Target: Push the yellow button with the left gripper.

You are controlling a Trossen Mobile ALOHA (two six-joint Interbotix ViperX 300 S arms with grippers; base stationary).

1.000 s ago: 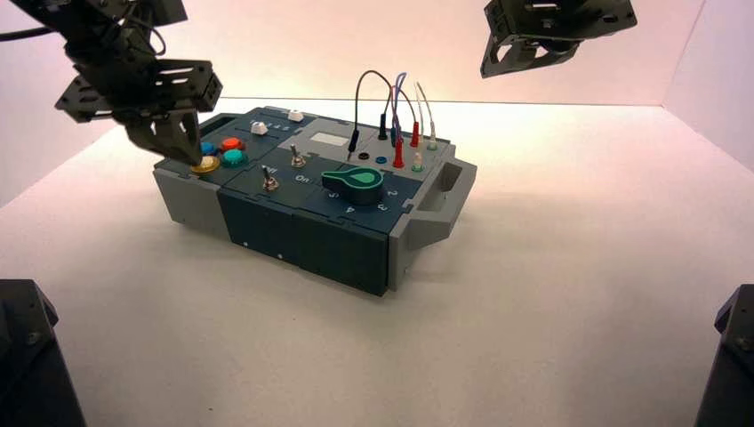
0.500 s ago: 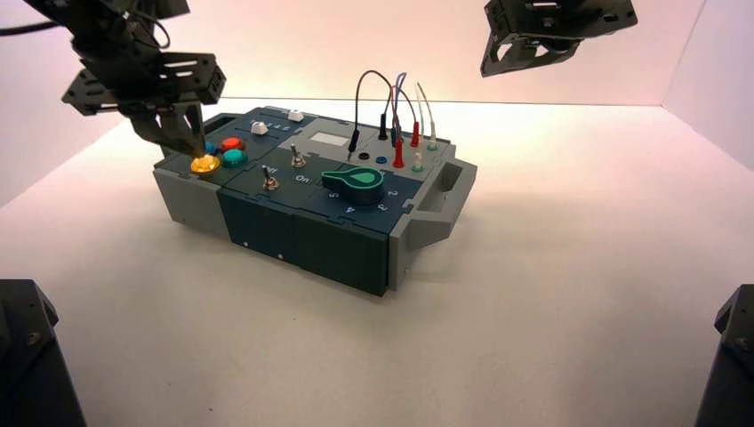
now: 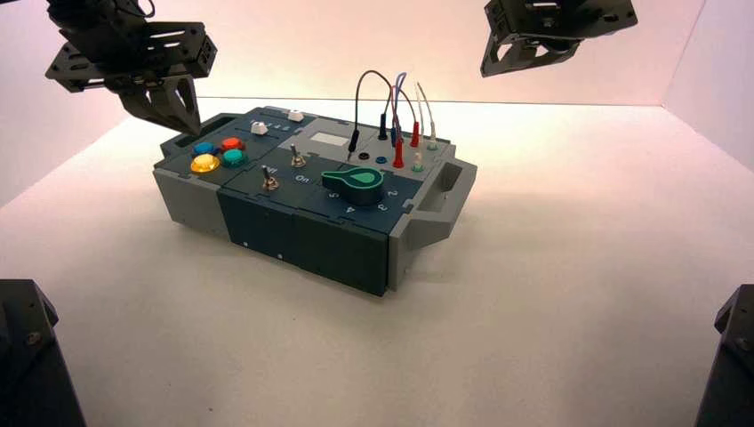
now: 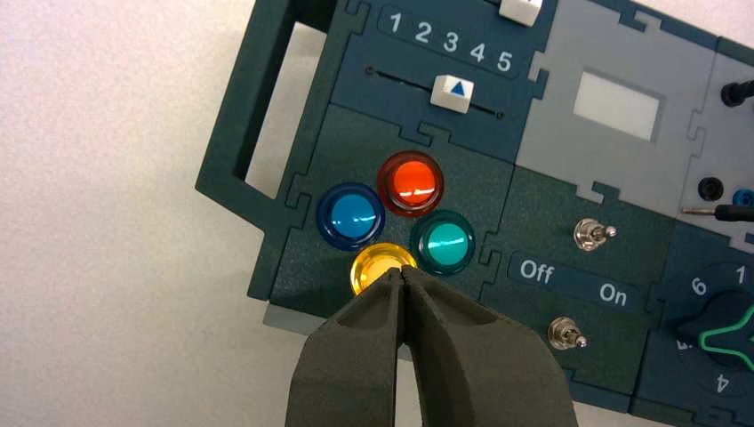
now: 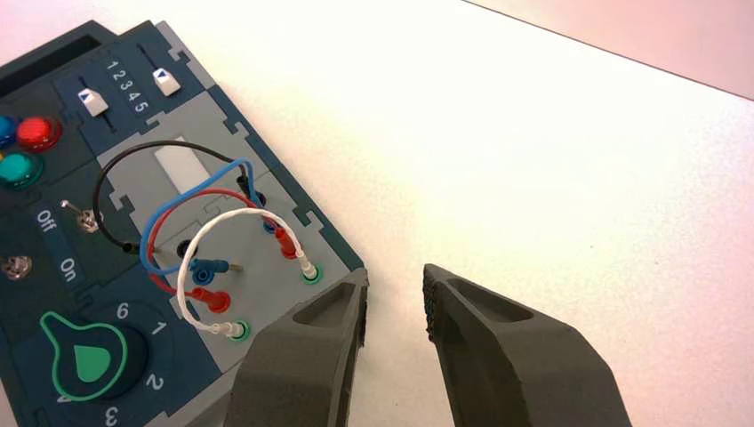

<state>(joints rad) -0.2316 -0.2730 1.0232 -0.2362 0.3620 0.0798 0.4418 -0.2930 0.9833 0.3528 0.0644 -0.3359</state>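
Observation:
The yellow button (image 3: 204, 164) sits at the near left corner of the box (image 3: 267, 222), in a cluster of four coloured buttons. My left gripper (image 3: 184, 124) hangs in the air above and behind that cluster, clear of the box. In the left wrist view its fingers (image 4: 356, 356) are shut together and empty, with the tips (image 4: 402, 274) in line with the yellow button (image 4: 378, 264) below them. My right gripper (image 3: 533, 58) is parked high at the back right, open (image 5: 394, 289) and empty.
Blue (image 4: 350, 216), orange-red (image 4: 411, 182) and teal (image 4: 442, 243) buttons ring the yellow one. A white slider (image 4: 452, 91) lies behind them. Two toggle switches (image 3: 283, 171), a green knob (image 3: 356, 181) and plugged wires (image 3: 396, 107) lie to the right. Dark arm bases (image 3: 31, 356) stand at the near corners.
My left gripper has risen from the yellow button and drawn back to the left, fingers still shut. The right arm has not moved.

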